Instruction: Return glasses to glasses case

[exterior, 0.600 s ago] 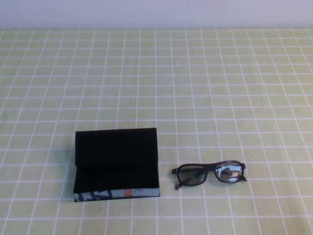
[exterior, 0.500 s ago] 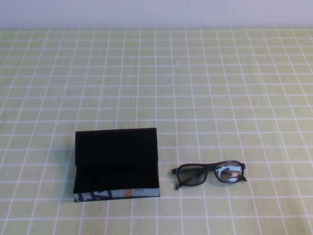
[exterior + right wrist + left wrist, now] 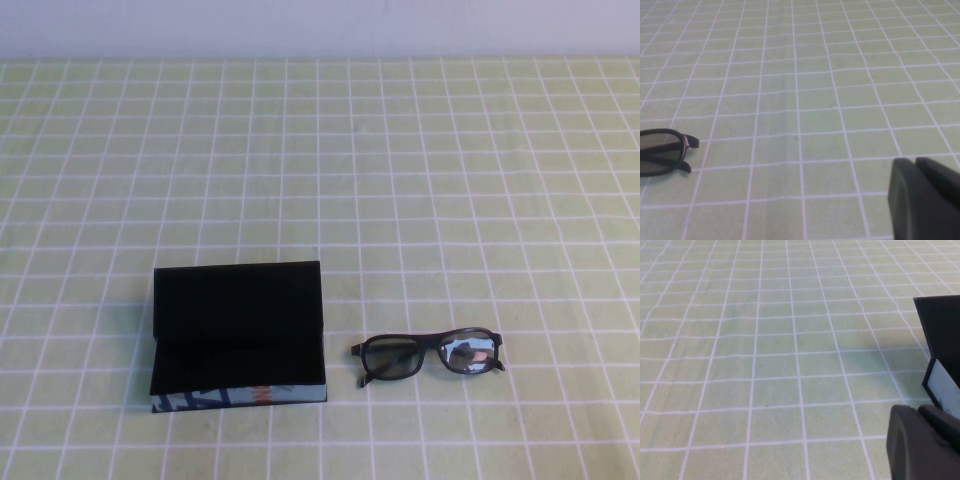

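Green checked cloth covered the table. My glasses case lay open, ready to receive the glasses just beside it. My left gripper and right gripper waited low nearby; both were shut.

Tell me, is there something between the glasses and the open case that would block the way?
Nothing visible. The glasses lie beside the open glasses case, only bare tablecloth between. Left gripper and right gripper show only in their wrist views.
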